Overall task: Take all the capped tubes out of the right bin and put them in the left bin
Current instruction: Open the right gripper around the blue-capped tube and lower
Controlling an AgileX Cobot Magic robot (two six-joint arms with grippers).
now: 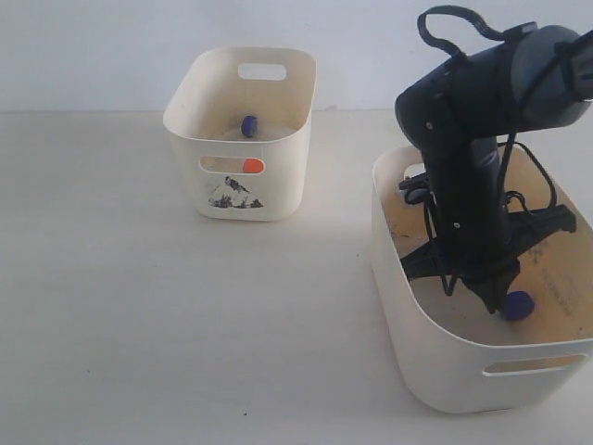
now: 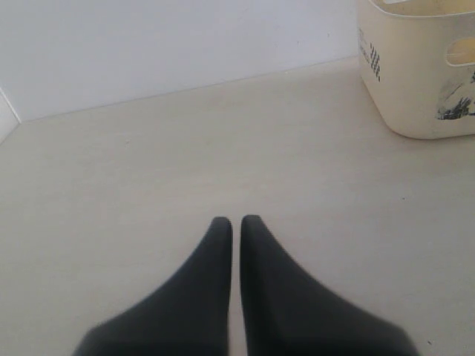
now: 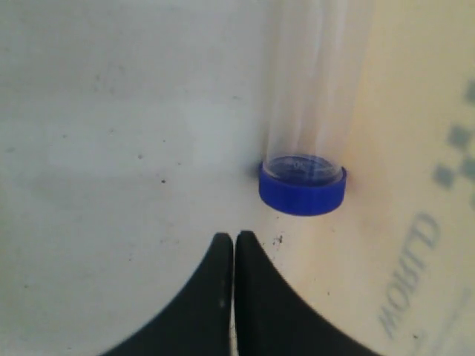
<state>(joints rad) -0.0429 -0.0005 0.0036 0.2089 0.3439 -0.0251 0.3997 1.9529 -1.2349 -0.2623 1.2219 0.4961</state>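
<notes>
The right gripper (image 3: pixel 234 239) is hanging with its jaws clenched on nothing, the tips just beside the blue-capped tube (image 3: pixel 303 189) and not touching it. The tube is sitting low inside the right bin (image 1: pixel 394 269), its clear body stretching away from the cap. Whether it is lying flat or leaning on the wall cannot be told.

To take it cleanly, the jaws would probably need to open wide first and then shift sideways until they are straddling the clear body just behind the cap. That way the cap's lip acts as a stop. Closing gently matters, since a smooth round tube is likely to squirt out or roll. The nearby wall is leaving little room on that side.

The left gripper (image 2: pixel 236 221) is idling over the table (image 2: pixel 148 163), jaws pressed together and empty, with the left bin (image 2: pixel 415 89) well away, off to the back right. That bin is already showing a blue cap (image 1: pixel 248 125) and an orange cap (image 1: pixel 251 166).
</notes>
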